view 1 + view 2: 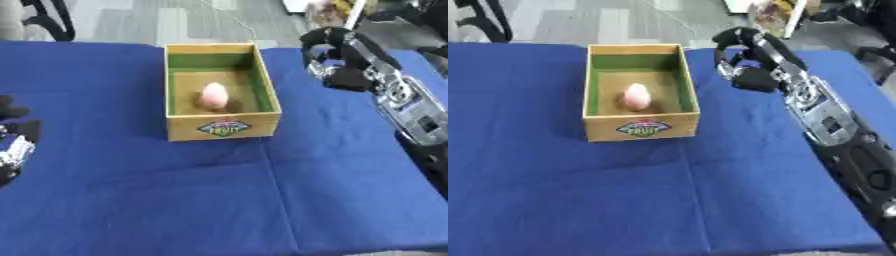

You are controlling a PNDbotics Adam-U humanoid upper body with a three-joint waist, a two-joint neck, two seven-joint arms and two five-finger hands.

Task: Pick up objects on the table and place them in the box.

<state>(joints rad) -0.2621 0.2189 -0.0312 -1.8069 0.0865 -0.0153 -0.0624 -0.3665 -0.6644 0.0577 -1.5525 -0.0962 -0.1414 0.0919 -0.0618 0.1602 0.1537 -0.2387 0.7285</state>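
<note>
Fingers of my right hand (pixel 741 55) are curled inward and hold nothing; the hand hangs above the blue-covered desk (pixel 219 200) near its far edge, just beside the right wall of the box (pixel 221 90) without touching it. My right forearm (pixel 820 112) runs back from it toward the right edge of the desk and is cut off at the lower right corner of the right eye view. My left hand (pixel 16 142) shows only in the left eye view, at the left edge of the desk, mostly cut off by the picture border; whether its fingers are straight or curled I cannot tell. One pink, rounded object (pixel 213 95) lies inside the box, on its floor near the middle, apart from all four walls; its exact kind is hard to make out. The box is wooden with a green lining on its inner walls, stands upright toward the far edge of the desk, and bears a label (pixel 225 127) on its near wall, the lettering too blurred to read fully. Open cloth extends from the near wall of the box to the near edge of the desk and to both sides.
</note>
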